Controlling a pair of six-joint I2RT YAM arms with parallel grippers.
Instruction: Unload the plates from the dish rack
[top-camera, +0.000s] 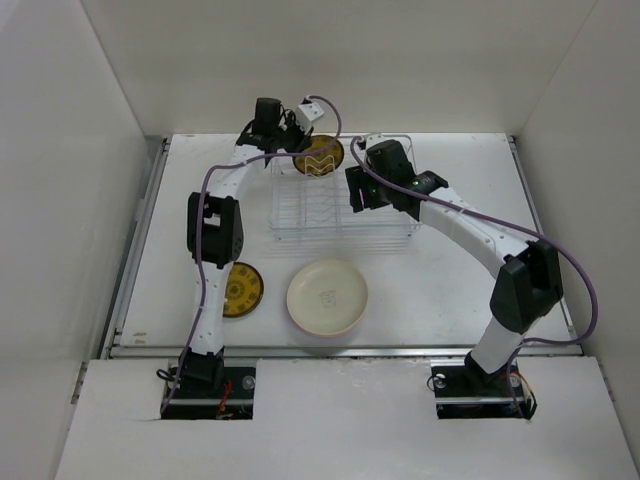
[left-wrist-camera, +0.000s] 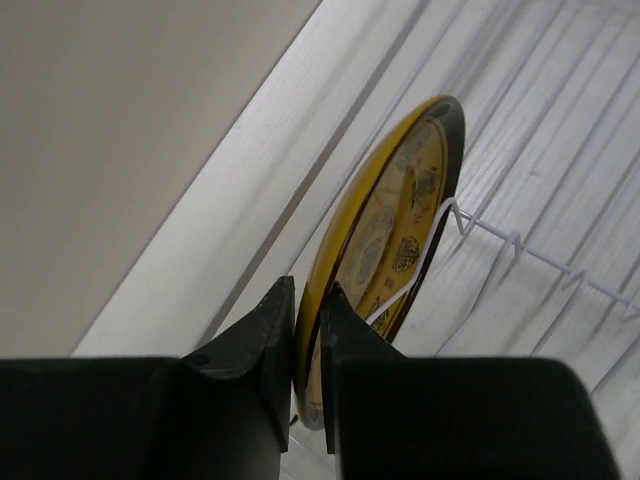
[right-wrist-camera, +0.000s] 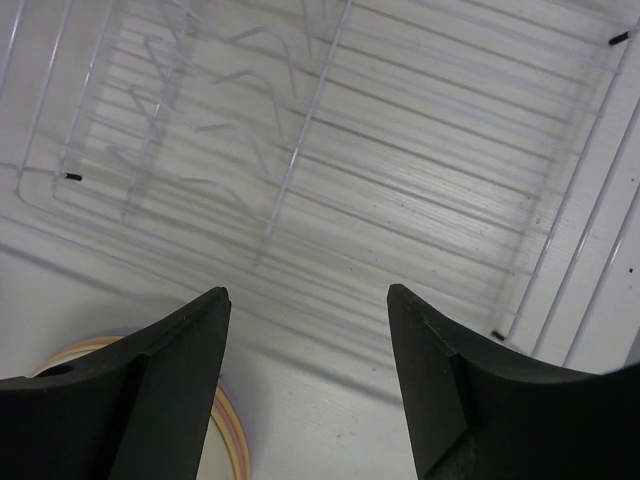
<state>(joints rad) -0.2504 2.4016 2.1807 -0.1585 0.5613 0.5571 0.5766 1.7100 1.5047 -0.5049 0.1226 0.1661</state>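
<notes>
- small dark-rimmed yellow plate (top-camera: 240, 289) lies flat on the worktop (top-camera: 470, 180), near the front edge, just beside the left arm's lower link; partly hidden by that link
- left end effector (left-wrist-camera: 308, 300) reaches to the far left corner of the dish rack (top-camera: 340, 200); fingers closed tight on the rim of a yellow-patterned plate (left-wrist-camera: 400, 230), one finger on each face
- this yellow-patterned plate stands on edge, tilted, dark rim and yellow face with small dark motifs; in the left wrist view a white zigzag wire of the rack crosses in front of its face; whether its lower edge touches the rack cannot be told
- dish rack sits at mid-worktop towards the back wall, long side across; thin white wires and upright dividers
- stack of large plates (top-camera: 327, 297) lies flat in front of the rack, apart from it; cream plate on top; right wrist view shows pink and orange-yellow rims beneath it
- right end effector (right-wrist-camera: 305, 295) hangs above the rack's near right part, pointing down; fingers wide apart, nothing between them
</notes>
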